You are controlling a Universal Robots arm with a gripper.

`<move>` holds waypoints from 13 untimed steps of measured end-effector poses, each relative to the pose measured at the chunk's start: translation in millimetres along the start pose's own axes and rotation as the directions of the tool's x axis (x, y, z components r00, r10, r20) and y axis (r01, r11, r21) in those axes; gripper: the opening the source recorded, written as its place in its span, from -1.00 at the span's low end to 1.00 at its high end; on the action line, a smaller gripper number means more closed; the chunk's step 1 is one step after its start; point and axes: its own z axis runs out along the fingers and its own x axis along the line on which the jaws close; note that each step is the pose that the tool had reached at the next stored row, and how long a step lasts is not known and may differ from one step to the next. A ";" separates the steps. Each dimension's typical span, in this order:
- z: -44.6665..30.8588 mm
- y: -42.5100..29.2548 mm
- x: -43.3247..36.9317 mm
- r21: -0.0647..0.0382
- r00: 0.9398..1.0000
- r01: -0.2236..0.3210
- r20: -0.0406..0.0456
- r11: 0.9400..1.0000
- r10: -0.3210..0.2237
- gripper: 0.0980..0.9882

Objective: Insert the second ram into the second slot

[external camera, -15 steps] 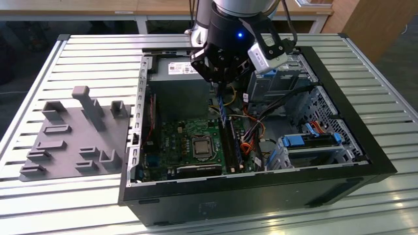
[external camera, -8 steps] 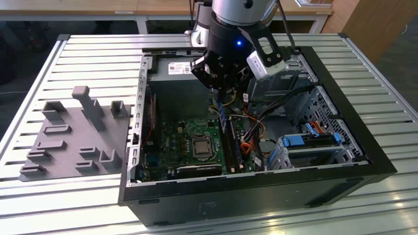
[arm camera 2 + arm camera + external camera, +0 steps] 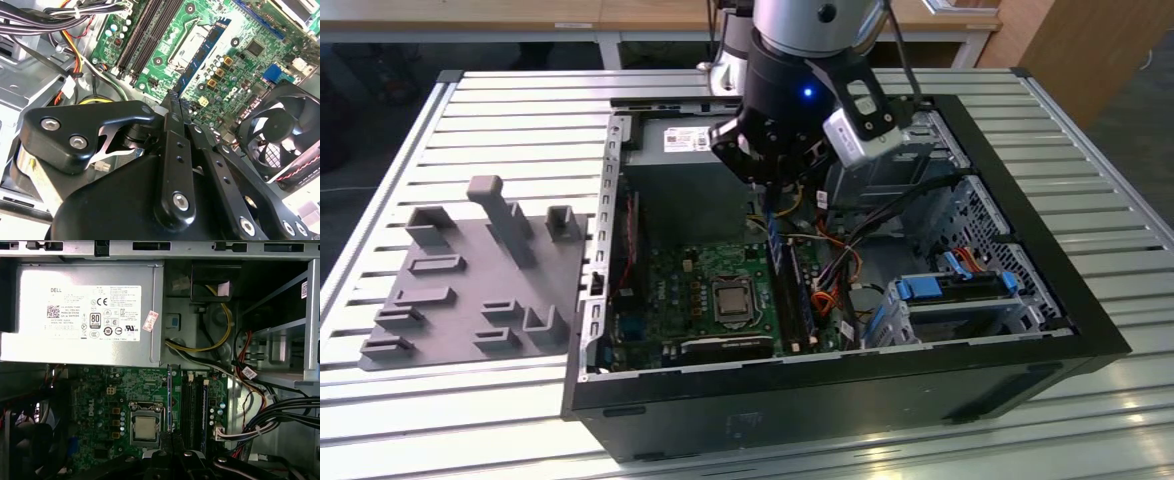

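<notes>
While I hang over an open black metal computer case, my black metal two-finger gripper is clenched on the second ram. It is a thin, narrow blue circuit-board stick that juts straight out from between my fingertips, above the green motherboard, and I judge it is not yet seated. In the exterior view its long axis runs from twelve to six o'clock, matching the row of long black plastic memory slots. These lie parallel and just beside it, at about five o'clock from my fingertips. The square silver processor socket sits on the ram's other side, at about seven o'clock. I cannot tell which slot counts as the second. A boxy silver power supply lies at about ten o'clock, and bundled black cables crowd three o'clock. The case rests on a slatted aluminium table, with a grey moulded plastic fixture tray at nine o'clock. Brown wooden furniture stands beyond at one o'clock.
</notes>
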 end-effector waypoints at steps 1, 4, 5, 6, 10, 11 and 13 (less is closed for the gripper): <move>0.5 0.0 0.0 0.000 1.000 0.000 0.000 1.000 0.000 -0.96; 2.2 -0.2 -0.1 0.000 1.000 0.000 0.000 1.000 0.000 -0.96; 2.7 -0.3 -0.1 0.000 1.000 0.000 0.000 1.000 0.000 -0.96; 3.2 -0.5 -0.2 0.000 1.000 0.000 0.000 1.000 0.000 -0.96; 5.9 -0.8 -0.6 0.001 1.000 0.000 0.001 1.000 0.000 -0.96; 6.7 -0.8 -0.7 0.001 1.000 0.000 0.001 1.000 0.000 -0.96; 8.3 -0.8 -1.2 0.001 1.000 0.000 0.001 1.000 0.000 -0.96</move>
